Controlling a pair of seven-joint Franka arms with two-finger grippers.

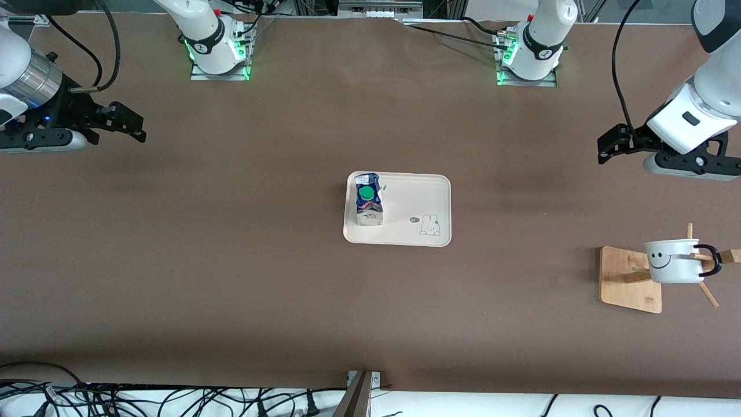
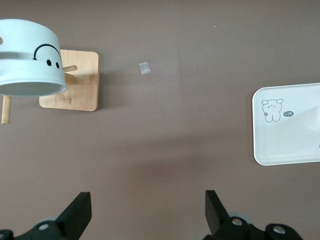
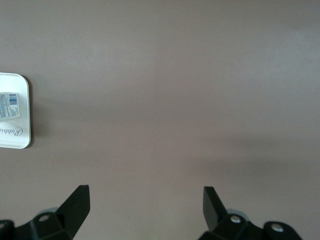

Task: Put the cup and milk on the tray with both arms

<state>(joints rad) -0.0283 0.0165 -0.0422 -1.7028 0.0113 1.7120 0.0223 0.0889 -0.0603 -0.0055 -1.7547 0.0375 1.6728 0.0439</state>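
Note:
The milk carton (image 1: 369,204) stands on the cream tray (image 1: 417,200) at the table's middle, at the tray's end toward the right arm. The white smiley cup (image 1: 674,260) hangs by its black handle on a peg of the wooden rack. My left gripper (image 1: 606,147) is open and empty over bare table at the left arm's end. Its wrist view shows the gripper (image 2: 147,210), the cup (image 2: 30,60) and the tray (image 2: 285,145). My right gripper (image 1: 132,124) is open and empty over bare table at the right arm's end. Its wrist view shows the gripper (image 3: 146,205), a tray corner (image 3: 15,82) and the carton (image 3: 9,105).
The wooden rack's square base (image 1: 628,284) lies toward the left arm's end, nearer to the front camera than the tray; it also shows in the left wrist view (image 2: 75,85). A small pale scrap (image 2: 144,68) lies on the brown tabletop beside the rack. Cables hang along the table's front edge (image 1: 173,399).

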